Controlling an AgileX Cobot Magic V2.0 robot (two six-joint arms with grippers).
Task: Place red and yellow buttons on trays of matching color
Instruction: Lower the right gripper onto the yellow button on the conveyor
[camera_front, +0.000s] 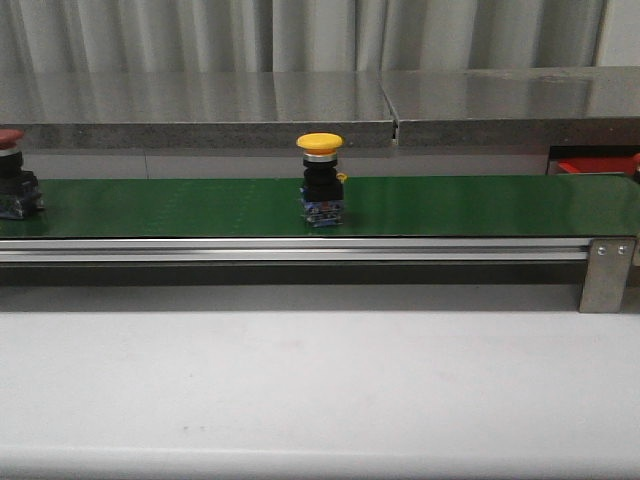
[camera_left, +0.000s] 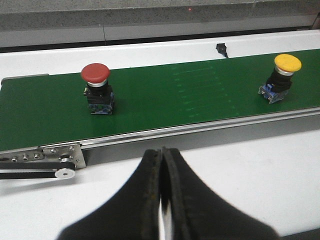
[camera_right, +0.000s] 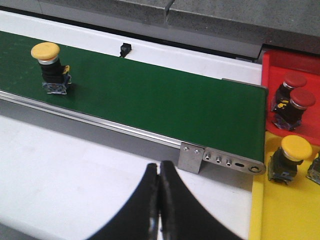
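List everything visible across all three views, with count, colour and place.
yellow button on belt: one, yellow cap, black body, upright mid-belt
red button on belt: one, red cap, upright near the belt's left end
conveyor belt: one, green, across the table
red tray: one, red, past the belt's right end, holding two red buttons
yellow tray: one, yellow, beside the red tray, holding a yellow button
table: one, white
left hand: black, shut, over the table
right hand: black, shut, over the table

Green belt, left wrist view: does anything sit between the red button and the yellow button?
No. Between the red button and the yellow button the green belt is bare, showing only faint scuff marks.
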